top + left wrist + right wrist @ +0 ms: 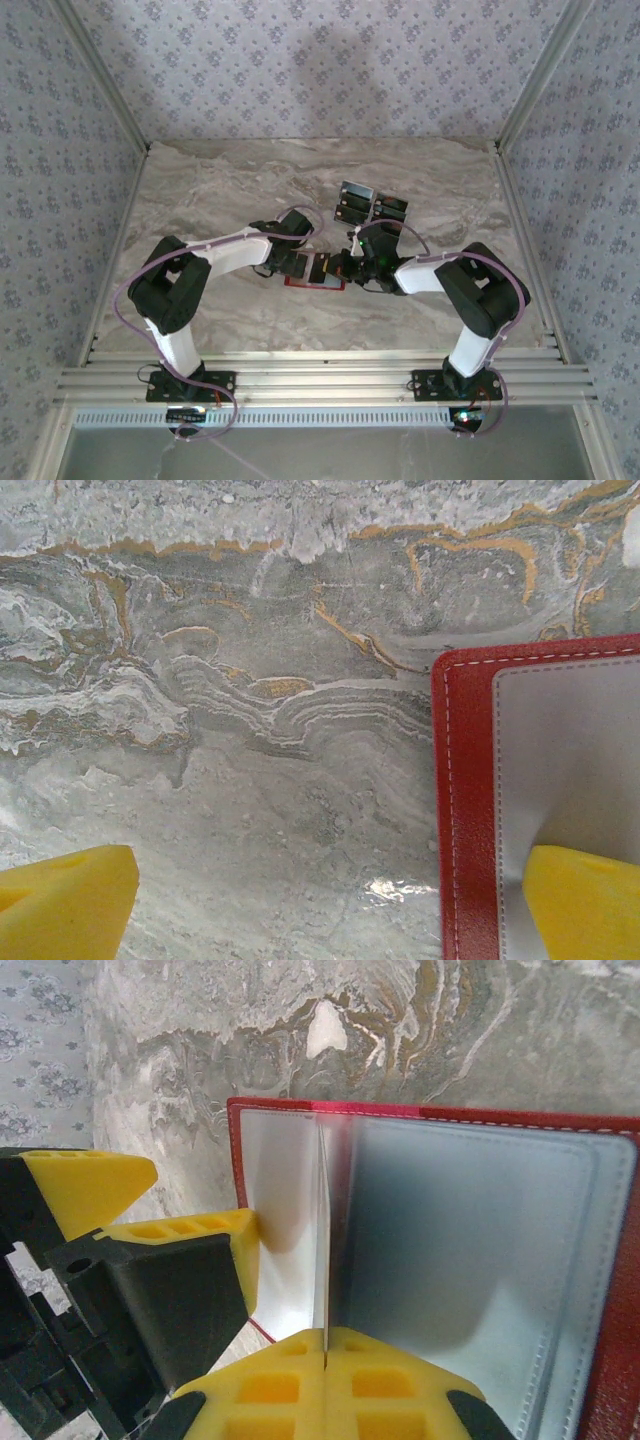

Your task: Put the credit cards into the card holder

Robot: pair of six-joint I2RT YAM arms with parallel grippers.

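1. While my wide-open left gripper (325, 885) pins the open red wallet (465, 780) on the table (250, 780), my right gripper (325, 1360) is closed on a thin card (323, 1230).
2. I should slide it slowly, straight into the pocket (470, 1250).

found bare marble table (200, 190) wide open on the left and far side. met left gripper (305, 265) and right gripper (340, 268) crowded over the card holder (315, 285), credit cards (358, 203) lying just beyond.

Left arm (225, 250) and right arm (425, 272) have white links, bulky black joints, lilac cables looping alongside, black bases on the rail (320, 385). Fingers (270, 1385) are yellow, with square pockets.
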